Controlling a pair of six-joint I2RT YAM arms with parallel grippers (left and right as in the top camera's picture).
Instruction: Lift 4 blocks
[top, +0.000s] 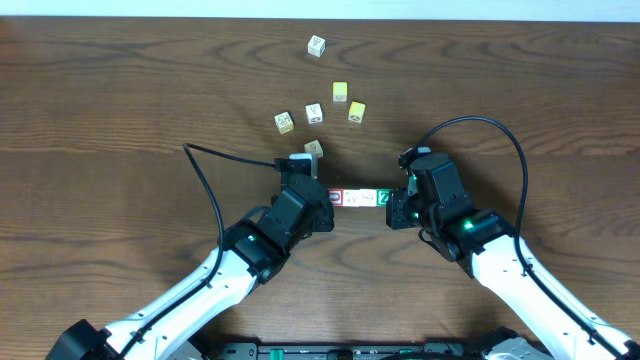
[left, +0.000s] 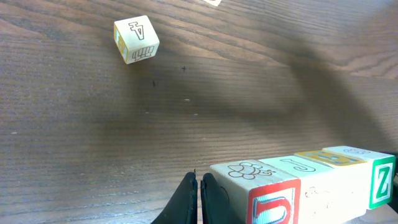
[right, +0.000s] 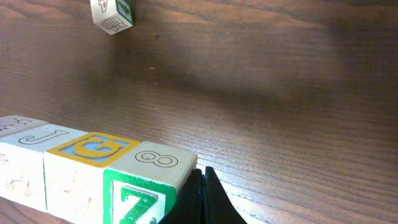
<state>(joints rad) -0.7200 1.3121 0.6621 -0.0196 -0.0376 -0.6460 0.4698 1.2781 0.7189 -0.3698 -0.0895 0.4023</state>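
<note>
L gripper (left: 199, 194): fingers clenched tight, nothing btwn them. Tips sit against the left end of the red-faced block (left: 273, 204). R gripper (right: 202, 186): also clamped closed and empty, tips against the side of the green Z block (right: 138, 202). Btwn the two, four blocks in one straight row (top: 360, 198), end to end, touching: red, two white-faced blocks (left: 323, 186), green Z. Row is near the middle of the table (top: 120, 80), a gripper at each end. It's off the wood. Beyond the row, loose cubes (top: 314, 113) scattered, apart from it. The nearest cube (top: 313, 148) is just by the L wrist.
</note>
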